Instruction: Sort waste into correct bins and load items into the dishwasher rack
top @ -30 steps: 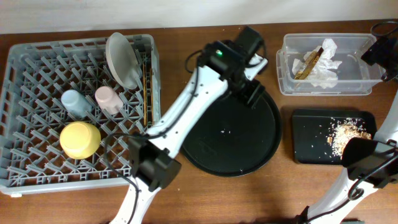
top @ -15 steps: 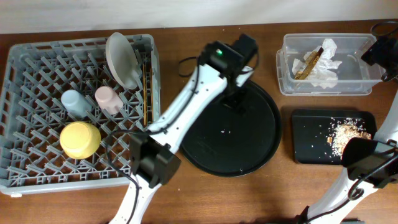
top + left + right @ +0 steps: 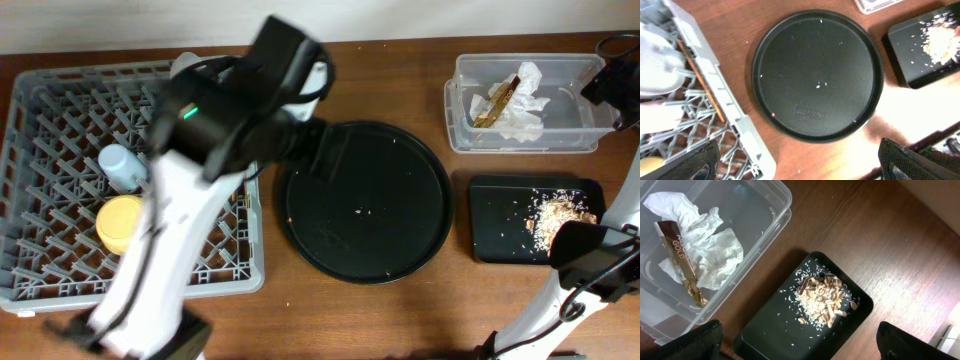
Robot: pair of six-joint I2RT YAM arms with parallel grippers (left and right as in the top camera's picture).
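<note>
Left gripper (image 3: 799,147): fingers flung wide to the two bottom corners of the wrist view, nothing between them. It hangs above the 10 o'clock rim of the round black tray (image 3: 365,200).
Left arm (image 3: 210,130): a blurred sweep across the right half of the dishwasher rack (image 3: 25,180), covering the pegs there.
Right gripper (image 3: 797,327): fingers just as wide apart, holding nothing, up over the gap between the two bins.
Rack, 9 o'clock on the table (image 3: 350,320): blue cup (image 3: 115,160) and yellow bowl (image 3: 118,222) sit among the pegs on its left half. The pink cup is hidden by the arm.
Rack's right edge: chopsticks (image 3: 700,82) lie just inside the wall, and the grey plate (image 3: 655,55) is a pale blur beside them.
Clear tub (image 3: 450,120), 2 o'clock: napkin (image 3: 700,245) and wrapper (image 3: 682,262) lie together inside, the wrapper on the paper.
Shallow black tray (image 3: 495,225), 4 o'clock: food scraps (image 3: 822,300) are heaped toward its right end, with grains scattered round the heap.
Round tray, centre: only a few pale specks on it.
Room, rack to round tray: a thin strip of bare wood, rims near but apart.
Room, round tray to bins: another narrow strip, and a slim gap between tub and shallow tray.
Room, 6 o'clock: a broad band of bare wood along the near edge.
</note>
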